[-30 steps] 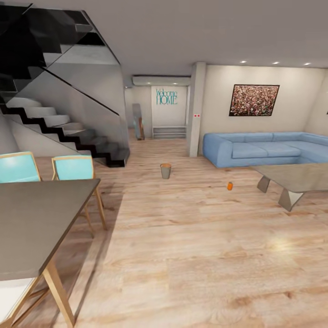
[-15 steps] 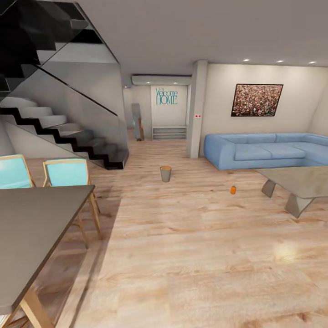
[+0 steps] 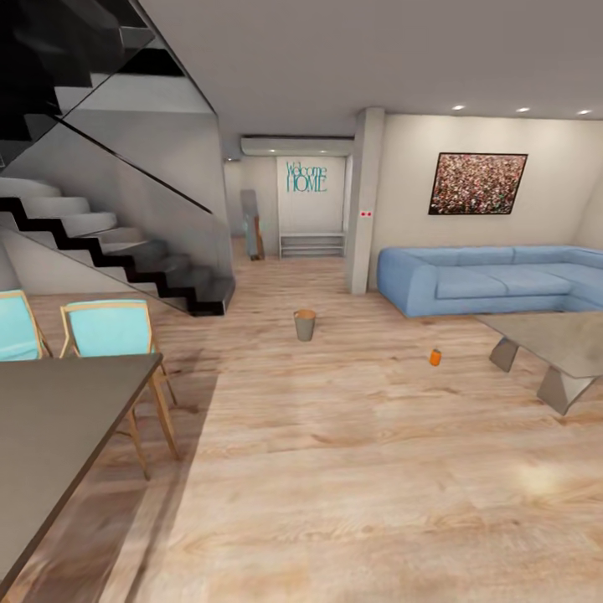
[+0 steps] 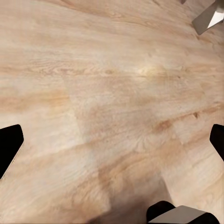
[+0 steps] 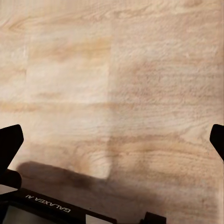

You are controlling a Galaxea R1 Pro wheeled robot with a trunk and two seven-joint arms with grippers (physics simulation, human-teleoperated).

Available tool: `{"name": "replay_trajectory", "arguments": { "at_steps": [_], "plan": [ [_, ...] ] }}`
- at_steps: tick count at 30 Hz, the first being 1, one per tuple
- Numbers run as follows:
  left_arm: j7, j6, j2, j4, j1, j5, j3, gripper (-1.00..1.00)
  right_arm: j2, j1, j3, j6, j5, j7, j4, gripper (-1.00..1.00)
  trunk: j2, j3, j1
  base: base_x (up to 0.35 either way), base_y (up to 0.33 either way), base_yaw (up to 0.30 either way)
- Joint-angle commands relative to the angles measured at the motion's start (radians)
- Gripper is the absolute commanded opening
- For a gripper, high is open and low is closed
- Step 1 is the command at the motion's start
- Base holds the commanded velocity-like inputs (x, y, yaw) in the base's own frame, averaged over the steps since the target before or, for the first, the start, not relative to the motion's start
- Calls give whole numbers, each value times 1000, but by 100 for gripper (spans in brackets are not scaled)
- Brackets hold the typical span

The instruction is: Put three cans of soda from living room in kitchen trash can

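Nearest the camera, both wrist views look down on bare plank floor point(image 5: 140, 70); the left gripper point(image 4: 112, 140) and right gripper point(image 5: 112, 140) each show spread, empty fingertips cut off at the edges. Farther off, well apart from both, one orange can point(image 3: 435, 358) stands beside the half-cropped low table point(image 3: 553, 335). Beyond it, one bin point(image 3: 305, 325) stands, then the sofa point(image 3: 494, 280).

floor point(image 3: 352, 469): light wood planks, faint sheen | sofa point(image 3: 494, 280): blue cloth, matt | stairs point(image 3: 126, 260): glossy black

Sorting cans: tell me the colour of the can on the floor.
Orange can, best in the head view.
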Motion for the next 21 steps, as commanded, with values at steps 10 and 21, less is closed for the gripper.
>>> {"name": "replay_trajectory", "arguments": {
  "at_steps": [10, 21],
  "plan": [
    [-2, -1, 0, -10, 0, 1, -1, 100, -3, 0, -2, 2, -5, 10, -42, 100, 0, 0, 0, 347, 0, 0],
    [-6, 4, 0, -104, 0, -1, -5, 100, -7, 0, -3, 4, -5, 199, -142, 100, 0, 0, 0, 347, 0, 0]
  ]
}}
